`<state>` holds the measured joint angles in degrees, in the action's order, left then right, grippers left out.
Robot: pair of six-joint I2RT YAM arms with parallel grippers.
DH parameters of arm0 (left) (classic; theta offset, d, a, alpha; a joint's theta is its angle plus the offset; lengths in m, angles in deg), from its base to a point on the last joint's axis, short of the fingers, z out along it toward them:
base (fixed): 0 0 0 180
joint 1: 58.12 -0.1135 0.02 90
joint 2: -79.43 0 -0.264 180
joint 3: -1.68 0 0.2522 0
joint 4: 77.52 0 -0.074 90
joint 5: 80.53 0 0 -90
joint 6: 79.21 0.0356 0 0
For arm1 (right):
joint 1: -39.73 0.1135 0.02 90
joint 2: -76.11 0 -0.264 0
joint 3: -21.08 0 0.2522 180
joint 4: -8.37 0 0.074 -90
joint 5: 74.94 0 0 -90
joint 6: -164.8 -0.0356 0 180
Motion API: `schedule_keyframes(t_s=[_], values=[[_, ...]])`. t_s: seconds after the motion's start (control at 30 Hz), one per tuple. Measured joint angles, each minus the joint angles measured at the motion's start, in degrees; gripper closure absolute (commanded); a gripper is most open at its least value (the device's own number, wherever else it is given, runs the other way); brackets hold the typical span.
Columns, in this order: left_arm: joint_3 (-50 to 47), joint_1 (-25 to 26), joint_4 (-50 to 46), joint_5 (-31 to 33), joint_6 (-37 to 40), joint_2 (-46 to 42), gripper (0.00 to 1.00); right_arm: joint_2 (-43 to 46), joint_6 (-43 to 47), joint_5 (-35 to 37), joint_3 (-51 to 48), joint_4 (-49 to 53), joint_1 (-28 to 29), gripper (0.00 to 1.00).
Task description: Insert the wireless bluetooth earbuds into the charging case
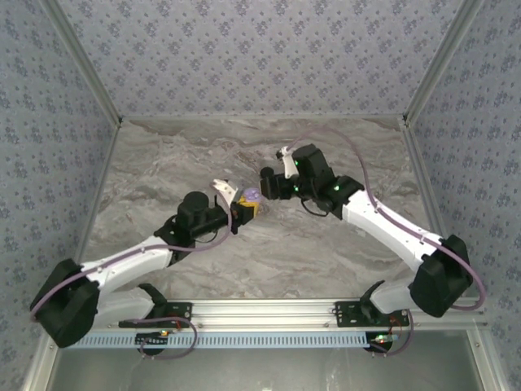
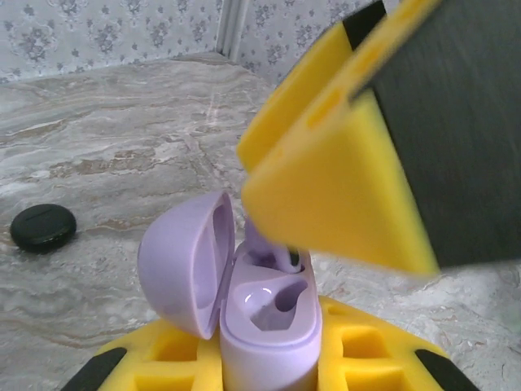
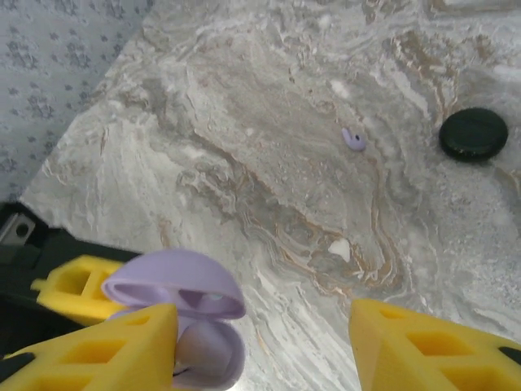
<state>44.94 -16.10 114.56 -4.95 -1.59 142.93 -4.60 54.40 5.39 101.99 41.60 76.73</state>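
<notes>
The lavender charging case (image 2: 269, 326) stands with its lid swung open to the left, and my left gripper (image 2: 269, 368) is shut on its base between yellow pads. One lavender earbud (image 2: 281, 257) with a dark tip sits in the far slot; the near slot is empty. My right gripper (image 3: 264, 350) is open just above and beside the case (image 3: 191, 330), its left finger (image 3: 98, 350) in the air above the case. The other earbud (image 3: 353, 139), tiny and lavender, lies on the table. From above, the case (image 1: 251, 195) is mid-table between left gripper (image 1: 242, 205) and right gripper (image 1: 269, 182).
A black round disc (image 3: 473, 133) lies on the marble table (image 3: 269, 163) near the loose earbud, and it lies behind and slightly right of the case. Patterned walls close the table on three sides.
</notes>
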Motion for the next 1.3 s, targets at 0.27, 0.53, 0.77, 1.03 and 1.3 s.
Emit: schedule_keyframes(t_s=[0.27, 0.53, 0.77, 1.03, 1.3], values=[[0.00, 0.00, -11.37, 5.16, 0.59, -12.33, 0.85, -19.67, 2.95, -0.42, 14.34, 7.72, -2.84, 0.45], [0.00, 0.00, -19.34, 7.69, 0.59, -19.28, 0.85, -32.17, 5.29, -4.09, 25.05, 11.50, -2.67, 0.46], [0.00, 0.00, -22.71, 8.55, 0.57, -22.75, 0.85, -40.92, 6.73, -6.03, 35.56, 13.38, -2.12, 0.47], [0.00, 0.00, -24.76, 9.20, 0.55, -25.07, 0.85, -51.93, 8.00, -6.23, 48.48, 17.66, -1.70, 0.47], [0.00, 0.00, -25.33, 9.35, 0.55, -25.22, 0.85, -58.71, 8.48, -5.75, 58.10, 22.82, -1.55, 0.50]])
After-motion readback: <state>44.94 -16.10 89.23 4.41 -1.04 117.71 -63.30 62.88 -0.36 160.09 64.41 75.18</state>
